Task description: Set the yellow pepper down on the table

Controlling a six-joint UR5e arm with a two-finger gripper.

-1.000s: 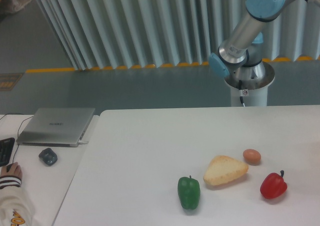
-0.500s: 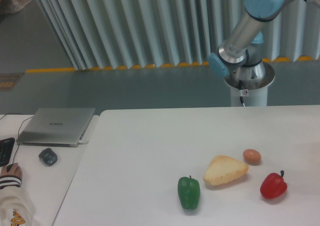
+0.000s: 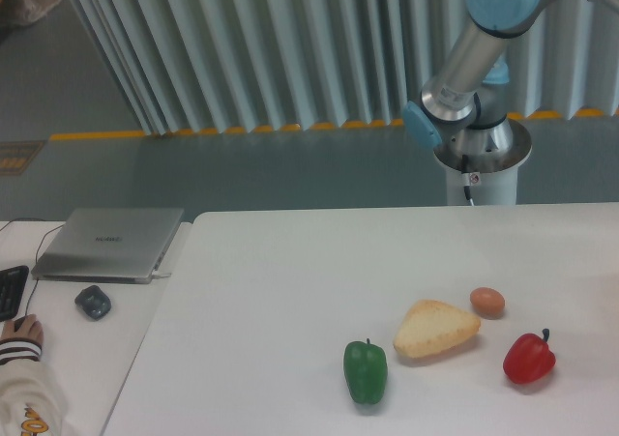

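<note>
The yellow pepper is out of view. The white table (image 3: 290, 281) fills the lower right of the camera view. Only part of the arm (image 3: 464, 59) shows, rising from its base behind the table's far edge and leaving the frame at the top right. The gripper itself is out of view.
On the table lie a green pepper (image 3: 366, 370), a piece of bread (image 3: 435, 328), a brown egg (image 3: 487, 302) and a red pepper (image 3: 529, 358). To the left, a smaller desk holds a closed laptop (image 3: 108, 244), a mouse (image 3: 93, 302) and a person's hand (image 3: 19, 334).
The arm's upper joint has shifted slightly to the left and up. Nothing on the table has moved.
</note>
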